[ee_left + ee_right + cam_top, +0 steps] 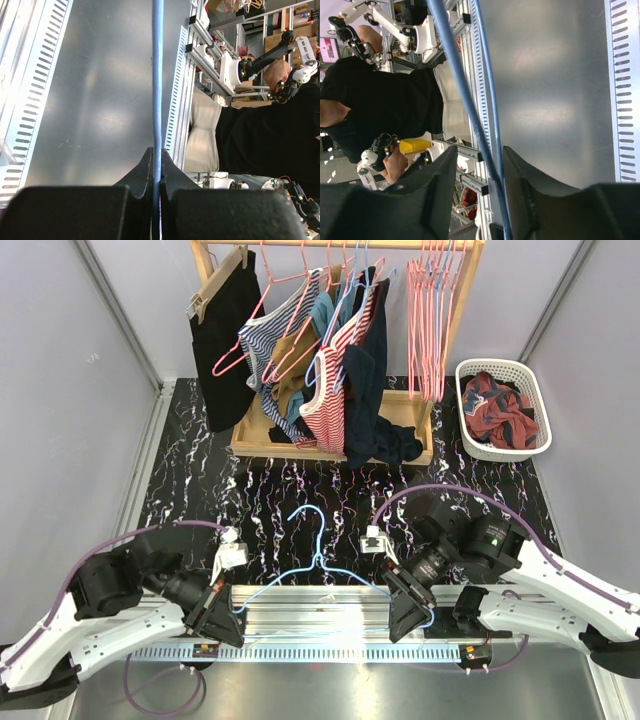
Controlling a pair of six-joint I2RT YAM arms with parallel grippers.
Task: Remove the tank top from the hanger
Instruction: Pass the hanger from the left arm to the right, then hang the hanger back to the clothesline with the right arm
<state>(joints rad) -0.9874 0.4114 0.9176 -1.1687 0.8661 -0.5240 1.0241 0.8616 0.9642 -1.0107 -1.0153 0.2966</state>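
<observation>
Bench: black marble-patterned bench [260, 500] with a ribbed metal strip [330, 605] along its near edge, grey walls on both sides.
Far side: wooden rack [410, 405] hung with clothes on pink hangers; white basket [500, 364] of crumpled garments at its right.
Blue hanger: a thin wire blue hanger [320, 540] is held up in the air between the two claws, hook pointing away. No cloth shows on it.
Tank top: the nearest match is a red-and-white striped tank top [325, 405] hanging on the rack, well apart from both arms. Which garment the task means I cannot tell.
Left claw: the left claw [156, 155] is pressed together on the hanger's wire [158, 75] at its left shoulder.
Right claw: the right claw [480, 150] is spread, straddling the wire [453, 65] at the right shoulder, with a gap on either side.
Handling, cloth: likely light, limp and stretchy. The straps will probably catch on the hanger's shoulders, so each should slide off sideways, not be pulled straight down.
Handling, hanger: thin wire, likely springy and slick in a pinch, so it may twist.
Where to hold: hanger by a shoulder or the neck; cloth by a strap or the hem.
Writing: none readable; the small white tags [232, 555] on the arms are too small to make out.
</observation>
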